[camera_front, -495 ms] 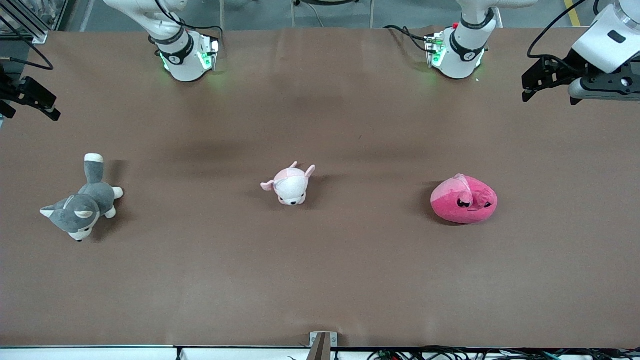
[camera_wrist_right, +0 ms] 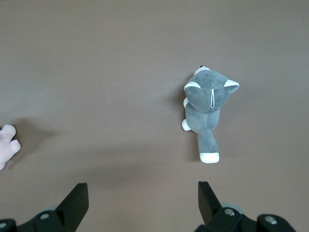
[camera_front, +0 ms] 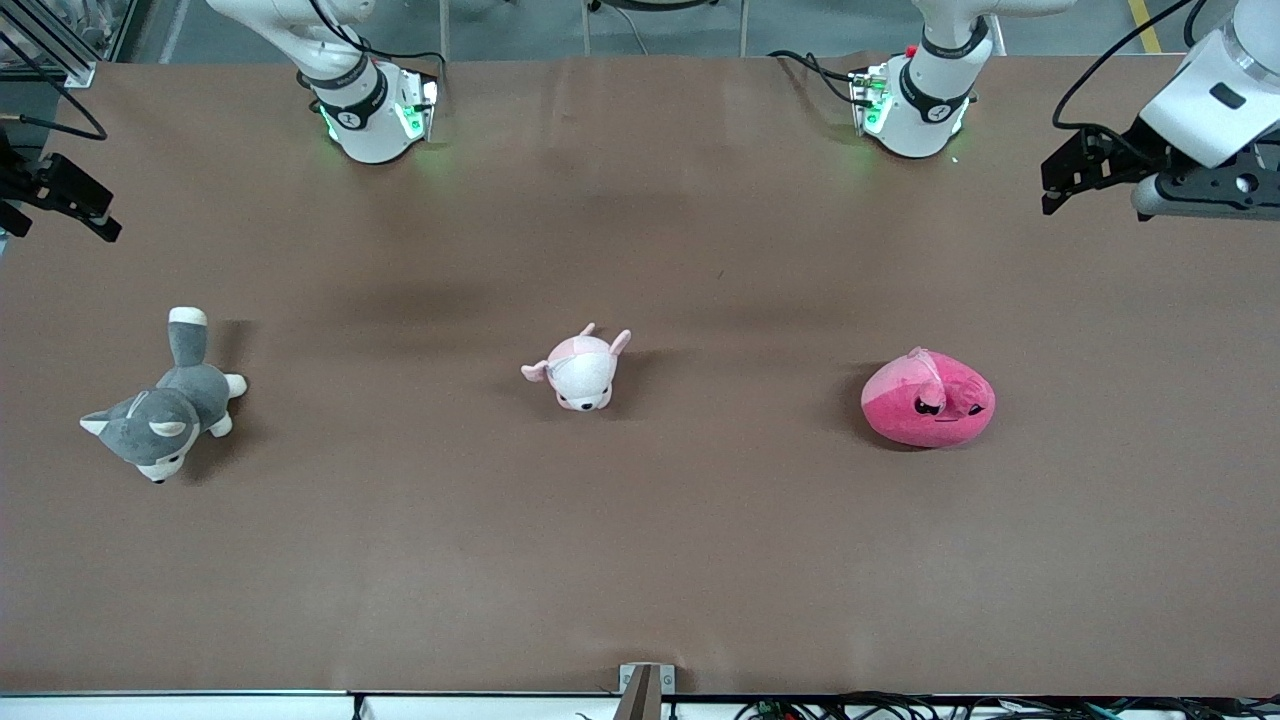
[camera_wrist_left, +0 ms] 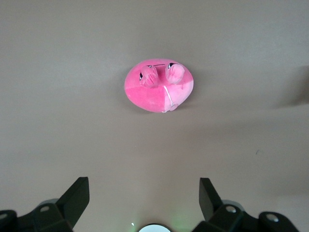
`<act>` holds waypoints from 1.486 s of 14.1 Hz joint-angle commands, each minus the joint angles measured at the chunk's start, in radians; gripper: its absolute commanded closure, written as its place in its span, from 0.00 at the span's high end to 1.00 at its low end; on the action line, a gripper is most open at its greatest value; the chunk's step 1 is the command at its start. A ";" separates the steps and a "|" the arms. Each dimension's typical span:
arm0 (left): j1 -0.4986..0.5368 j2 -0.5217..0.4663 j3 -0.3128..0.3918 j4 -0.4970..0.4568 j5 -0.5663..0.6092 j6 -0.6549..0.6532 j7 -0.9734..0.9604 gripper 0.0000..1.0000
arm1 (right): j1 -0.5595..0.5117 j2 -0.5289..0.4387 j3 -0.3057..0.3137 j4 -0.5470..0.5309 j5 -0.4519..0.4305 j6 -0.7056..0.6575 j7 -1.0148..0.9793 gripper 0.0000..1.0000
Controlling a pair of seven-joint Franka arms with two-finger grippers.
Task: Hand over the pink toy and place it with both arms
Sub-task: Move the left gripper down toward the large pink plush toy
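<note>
Resting on the table [camera_front: 700, 560], pink toy [camera_front: 928, 403] uncontained, untouched

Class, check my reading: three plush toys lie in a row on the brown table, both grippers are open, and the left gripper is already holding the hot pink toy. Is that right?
Not quite. The left gripper holds nothing: in the left wrist view its open fingers are empty, with the pink toy lying apart on the table. The rest stands: three toys in a row, right gripper open too.
</note>
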 commanded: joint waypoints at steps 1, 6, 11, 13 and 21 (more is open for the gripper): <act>0.005 0.034 0.002 0.029 -0.001 -0.020 0.015 1.00 | 0.000 -0.031 -0.001 -0.033 -0.008 0.012 -0.006 1.00; 0.049 0.038 0.005 -0.015 -0.003 0.003 0.013 1.00 | 0.000 -0.029 -0.001 -0.035 -0.008 0.012 -0.006 1.00; 0.090 0.086 0.005 -0.109 -0.003 0.139 0.013 1.00 | 0.000 -0.029 -0.001 -0.033 -0.008 0.012 -0.006 1.00; 0.106 0.094 0.005 -0.184 -0.009 0.240 -0.005 1.00 | 0.000 -0.029 -0.001 -0.035 -0.008 0.012 -0.006 1.00; 0.084 0.293 -0.015 -0.175 -0.148 0.390 -0.065 0.83 | 0.000 -0.028 -0.001 -0.035 -0.008 0.015 -0.006 1.00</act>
